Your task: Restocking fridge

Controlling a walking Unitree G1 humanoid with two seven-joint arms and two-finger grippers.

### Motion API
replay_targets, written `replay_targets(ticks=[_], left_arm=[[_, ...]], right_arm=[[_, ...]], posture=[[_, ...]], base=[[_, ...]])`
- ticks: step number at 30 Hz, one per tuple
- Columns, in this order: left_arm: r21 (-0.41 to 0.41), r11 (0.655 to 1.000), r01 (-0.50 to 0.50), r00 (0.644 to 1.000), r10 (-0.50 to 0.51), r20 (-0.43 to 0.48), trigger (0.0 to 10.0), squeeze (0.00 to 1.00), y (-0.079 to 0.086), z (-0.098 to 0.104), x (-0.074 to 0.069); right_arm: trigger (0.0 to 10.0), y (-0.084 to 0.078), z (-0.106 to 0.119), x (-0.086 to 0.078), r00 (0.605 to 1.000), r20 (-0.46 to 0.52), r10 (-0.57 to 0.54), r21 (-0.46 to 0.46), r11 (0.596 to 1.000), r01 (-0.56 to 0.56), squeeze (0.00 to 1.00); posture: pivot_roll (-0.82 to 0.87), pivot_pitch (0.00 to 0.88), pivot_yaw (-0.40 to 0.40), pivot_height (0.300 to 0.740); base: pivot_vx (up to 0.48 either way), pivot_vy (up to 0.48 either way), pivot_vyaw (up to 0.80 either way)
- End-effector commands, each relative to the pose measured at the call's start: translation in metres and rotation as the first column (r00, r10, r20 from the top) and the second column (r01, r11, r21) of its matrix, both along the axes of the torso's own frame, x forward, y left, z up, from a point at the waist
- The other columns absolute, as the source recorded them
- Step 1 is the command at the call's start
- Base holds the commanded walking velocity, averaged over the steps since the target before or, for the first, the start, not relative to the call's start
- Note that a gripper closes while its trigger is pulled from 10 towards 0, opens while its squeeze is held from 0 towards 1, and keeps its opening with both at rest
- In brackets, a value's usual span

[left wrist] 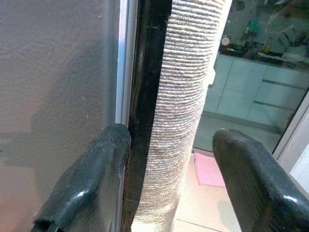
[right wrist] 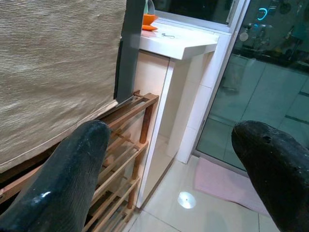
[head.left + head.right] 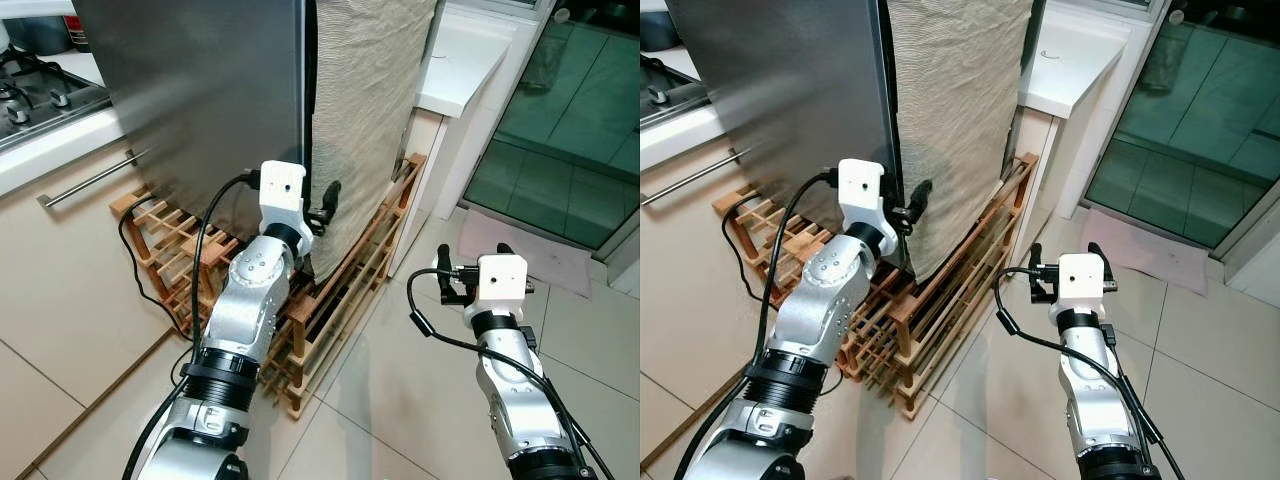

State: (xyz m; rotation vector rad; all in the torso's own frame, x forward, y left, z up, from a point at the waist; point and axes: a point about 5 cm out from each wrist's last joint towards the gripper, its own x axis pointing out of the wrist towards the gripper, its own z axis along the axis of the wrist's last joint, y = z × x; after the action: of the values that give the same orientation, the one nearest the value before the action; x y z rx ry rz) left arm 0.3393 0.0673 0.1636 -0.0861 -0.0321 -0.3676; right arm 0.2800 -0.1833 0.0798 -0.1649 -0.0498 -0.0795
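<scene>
Fridge (image 3: 200,100): a steel cabinet standing on a wooden rack (image 3: 330,310), its door draped with a ribbed cloth (image 3: 365,120). The door is shut and will likely swing heavy and stiff against its seal; the steel side is smooth and offers no grip, so the dark edge strip (image 1: 145,96) of the cloth-covered door appears the place to hook and pull. Left gripper (image 3: 322,212), fingers apart, has one pad (image 1: 104,164) touching that edge. Right gripper (image 3: 474,268), fingers spread wide and empty, hovers well apart over the tiled floor (image 3: 400,400). A white counter (image 3: 460,60) and a glass door (image 3: 570,120) lie beyond.
</scene>
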Motion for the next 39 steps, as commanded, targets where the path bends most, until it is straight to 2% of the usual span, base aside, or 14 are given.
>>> replay_targets(ticks=[1, 12, 19, 20, 21, 23, 24, 25, 26, 27, 29, 35, 38, 39], left_arm=[[0.004, 0.999, 0.048, 0.999, -0.048, 0.024, 10.0, 0.0, -0.013, 0.008, -0.001], [0.058, 0.991, 0.117, 0.993, -0.117, -0.001, 10.0, 0.0, -0.047, 0.008, 0.011], [0.036, 0.963, 0.268, 0.963, -0.269, 0.025, 10.0, 0.0, -0.075, 0.023, 0.007], [0.02, 0.945, 0.328, 0.943, -0.328, 0.055, 10.0, 0.0, -0.083, 0.031, 0.004], [0.02, 0.945, 0.328, 0.943, -0.328, 0.055, 10.0, 0.0, -0.083, 0.031, 0.004], [-0.019, 0.89, 0.456, 0.884, -0.45, 0.128, 10.0, 0.0, -0.093, 0.047, -0.005], [-0.019, 0.89, 0.456, 0.884, -0.45, 0.128, 10.0, 0.0, -0.093, 0.047, -0.005], [-0.03, 0.864, 0.502, 0.857, -0.492, 0.154, 10.0, 0.0, -0.096, 0.052, -0.008], [-0.04, 0.831, 0.554, 0.823, -0.541, 0.174, 10.0, 0.0, -0.098, 0.056, -0.012], [-0.04, 0.831, 0.554, 0.823, -0.541, 0.174, 10.0, 0.0, -0.098, 0.056, -0.012], [-0.041, 0.77, 0.637, 0.761, -0.62, 0.19, 10.0, 0.0, -0.1, 0.06, -0.02], [-0.06, 0.73, 0.68, 0.725, -0.659, 0.201, 10.0, 0.0, -0.097, 0.063, -0.024], [-0.134, 0.685, 0.716, 0.696, -0.686, 0.214, 10.0, 0.0, -0.083, 0.068, -0.028], [-0.134, 0.685, 0.716, 0.696, -0.686, 0.214, 10.0, 0.0, -0.083, 0.068, -0.028]], right_arm=[[10.0, -0.002, 0.0, -0.002, 1.0, -0.002, -0.005, -0.008, 1.0, 0.005, 0.0], [10.0, 0.0, 0.0, -0.001, 1.0, -0.008, -0.001, -0.003, 1.0, 0.001, 0.0], [10.0, -0.01, -0.033, -0.011, 0.987, -0.16, 0.02, -0.011, 1.0, -0.022, 0.0], [10.0, -0.016, -0.047, -0.017, 0.973, -0.231, 0.013, -0.022, 1.0, -0.019, 0.0], [10.0, -0.016, -0.047, -0.017, 0.973, -0.231, 0.013, -0.022, 1.0, -0.019, 0.0], [10.0, -0.025, -0.064, -0.026, 0.948, -0.318, -0.011, -0.022, 1.0, 0.004, 0.0], [10.0, -0.025, -0.064, -0.026, 0.948, -0.318, -0.011, -0.022, 1.0, 0.004, 0.0], [10.0, -0.027, -0.067, -0.028, 0.942, -0.337, -0.015, -0.019, 1.0, 0.009, 0.0], [10.0, -0.024, -0.07, -0.027, 0.93, -0.367, 0.014, -0.007, 1.0, -0.018, 0.0], [10.0, -0.024, -0.07, -0.027, 0.93, -0.367, 0.014, -0.007, 1.0, -0.018, 0.0], [10.0, -0.012, -0.073, -0.024, 0.914, -0.395, 0.092, 0.005, 0.995, -0.098, 0.0], [10.0, -0.002, -0.072, -0.019, 0.911, -0.386, 0.145, 0.012, 0.988, -0.152, 0.0], [10.0, 0.004, -0.072, -0.017, 0.906, -0.387, 0.172, 0.024, 0.984, -0.177, 0.0], [10.0, 0.004, -0.072, -0.017, 0.906, -0.387, 0.172, 0.024, 0.984, -0.177, 0.0]], posture=[[-0.11, 0.0, -0.039, 0.74], [-0.12, 0.0, -0.034, 0.74], [-0.13, 0.0, -0.03, 0.74], [-0.13, 0.0, -0.03, 0.74], [-0.13, 0.0, -0.03, 0.74], [-0.13, 0.0, -0.029, 0.74], [-0.13, 0.0, -0.029, 0.74], [-0.13, 0.0, -0.029, 0.74], [-0.13, 0.0, -0.029, 0.74], [-0.13, 0.0, -0.029, 0.74], [-0.12, 0.0, -0.033, 0.74], [-0.11, 0.0, -0.037, 0.74], [-0.1, 0.0, -0.04, 0.74], [-0.1, 0.0, -0.04, 0.74]], base=[[0.0, 0.0, 0.0], [0.0, 0.0, 0.0], [0.0, 0.0, 0.0], [0.0, 0.0, 0.0], [0.0, 0.0, 0.0], [0.0, 0.0, 0.0], [0.0, 0.0, 0.0], [0.0, 0.0, 0.0], [0.0, 0.0, 0.0], [0.0, 0.0, 0.0], [0.0, 0.0, 0.0], [0.0, 0.0, 0.0], [0.0, 0.0, 0.0], [0.0, 0.0, 0.0]])
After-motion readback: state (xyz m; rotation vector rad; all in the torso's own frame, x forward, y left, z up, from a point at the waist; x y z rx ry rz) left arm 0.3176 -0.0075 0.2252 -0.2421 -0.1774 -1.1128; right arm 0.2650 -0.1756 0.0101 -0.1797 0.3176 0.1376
